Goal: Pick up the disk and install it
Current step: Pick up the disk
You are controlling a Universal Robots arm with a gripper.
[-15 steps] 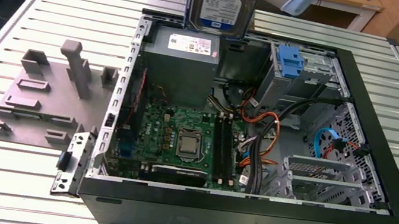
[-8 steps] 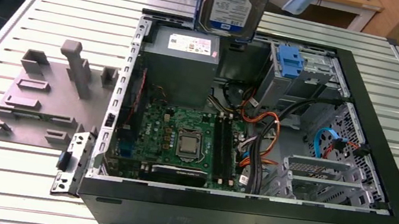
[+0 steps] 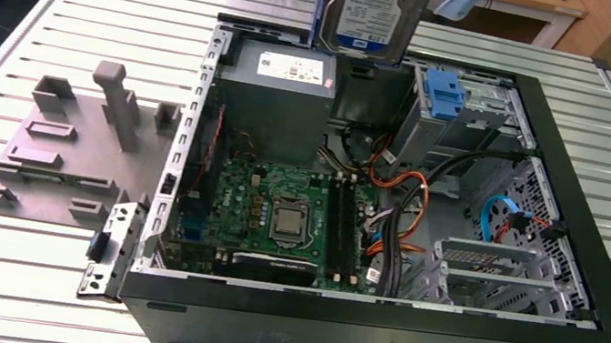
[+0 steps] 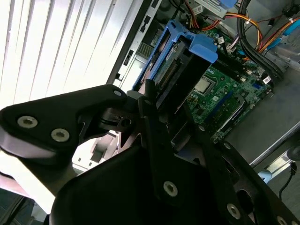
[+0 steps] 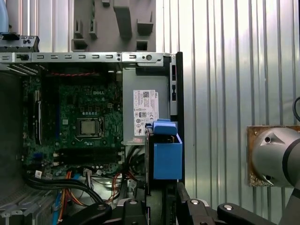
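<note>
- The disk (image 3: 375, 7) is held upright in the air above the case (image 3: 379, 331), at the case's end nearest the worktop's far edge in the exterior view, with its label turned toward that camera.
- In both wrist views the hand (image 4: 168, 108) is seen closed on the disk, with black fingers (image 4: 152, 117) pressed against its two flat sides and the blue bracket pointing away from the hand.
- In the first wrist view the disk (image 5: 167, 154) is seen edge-on over the power supply (image 5: 140, 79), just inside the case wall.
- The case is laid open on its side in the middle of the slatted worktop (image 3: 19, 274).
- Inside the case, the motherboard (image 3: 274, 213) is exposed, and a blue-handled carrier (image 3: 442, 96) is seated on a grey cage (image 3: 422, 135) at the exterior view's right of the disk.
- A grey holder (image 3: 63, 151) is set between the case and the worktop's edge at the exterior view's left.
</note>
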